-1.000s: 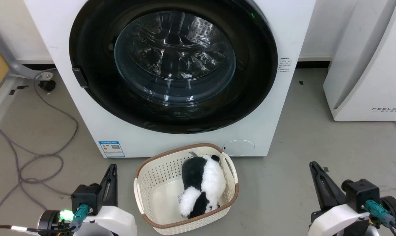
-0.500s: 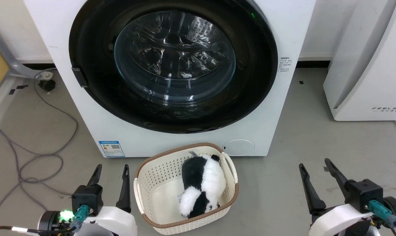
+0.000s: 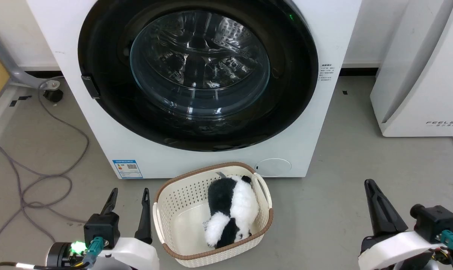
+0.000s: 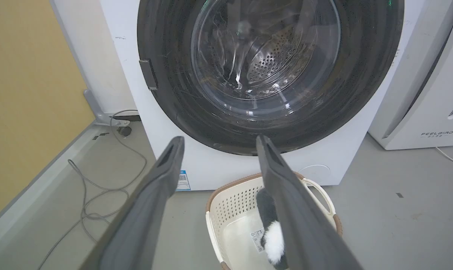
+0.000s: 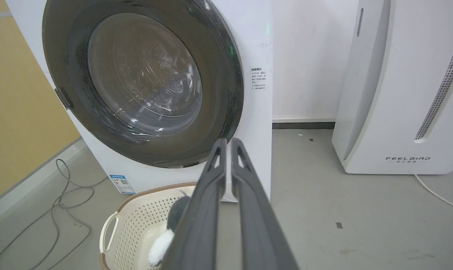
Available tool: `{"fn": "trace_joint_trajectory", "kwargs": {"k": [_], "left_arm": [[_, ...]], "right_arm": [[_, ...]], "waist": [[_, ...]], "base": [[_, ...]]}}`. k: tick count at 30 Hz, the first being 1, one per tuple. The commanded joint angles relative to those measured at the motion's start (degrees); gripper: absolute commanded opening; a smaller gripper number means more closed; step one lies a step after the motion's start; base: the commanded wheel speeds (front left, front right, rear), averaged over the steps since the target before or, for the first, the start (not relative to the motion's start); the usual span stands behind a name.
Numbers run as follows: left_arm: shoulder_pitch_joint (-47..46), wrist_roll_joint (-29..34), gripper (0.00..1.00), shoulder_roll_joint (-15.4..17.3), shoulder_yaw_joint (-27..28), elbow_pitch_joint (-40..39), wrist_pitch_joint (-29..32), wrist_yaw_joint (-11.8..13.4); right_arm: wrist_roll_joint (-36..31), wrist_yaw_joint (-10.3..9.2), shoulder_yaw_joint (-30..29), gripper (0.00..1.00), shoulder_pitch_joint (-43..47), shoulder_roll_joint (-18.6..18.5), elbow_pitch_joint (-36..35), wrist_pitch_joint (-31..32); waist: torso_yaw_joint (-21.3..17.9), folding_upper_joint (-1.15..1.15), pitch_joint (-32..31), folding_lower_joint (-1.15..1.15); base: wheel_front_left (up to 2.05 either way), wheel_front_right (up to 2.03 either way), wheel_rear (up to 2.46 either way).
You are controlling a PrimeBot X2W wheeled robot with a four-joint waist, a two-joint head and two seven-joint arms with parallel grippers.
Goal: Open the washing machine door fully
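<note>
Dark fingers nearest: left claw [image 3: 130, 191] spread wide beside the basket [image 3: 162, 195], right claw [image 3: 370, 187] just snapped together on nothing, and farther back the washing machine door [image 3: 198, 71] sits shut against the washing machine [image 3: 305, 150], opening not yet begun.

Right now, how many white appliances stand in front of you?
2: the washing machine straight ahead behind the basket, and the FEELBIRD-lettered unit to its right. More may stand outside the views.
</note>
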Motion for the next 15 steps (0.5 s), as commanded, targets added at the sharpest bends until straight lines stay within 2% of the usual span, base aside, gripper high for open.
{"fn": "trace_joint_trajectory", "kwargs": {"k": [1,9,10,15], "left_arm": [[-0.8,-0.4,1.00,0.0,0.0,0.2,-0.5,0.4],[-1.4,-0.4,1.00,0.0,-0.2,0.4,-1.5,0.8],[-1.8,-0.4,1.00,0.0,-0.3,0.4,-1.8,1.0],[-2.6,-0.4,1.00,0.0,-0.3,0.4,-2.4,1.3]], "right_arm": [[1.9,0.01,-0.2,0.00,-0.4,0.0,-0.2,-0.5],[12.3,0.01,-2.4,0.00,-3.2,0.0,2.4,-1.5],[17.4,0.01,-3.0,0.00,-4.9,0.0,3.9,-1.6],[24.9,0.01,-5.9,0.00,-8.5,-0.3,7.2,0.4]], "waist": [[0.0,0.00,0.1,0.00],[0.1,0.00,0.8,0.00],[0.3,0.00,1.4,0.00],[0.6,0.00,2.3,0.00]], "base": [[0.00,0.00,0.00],[0.00,0.00,0.00],[0.00,0.00,0.00],[0.00,0.00,0.00]]}}
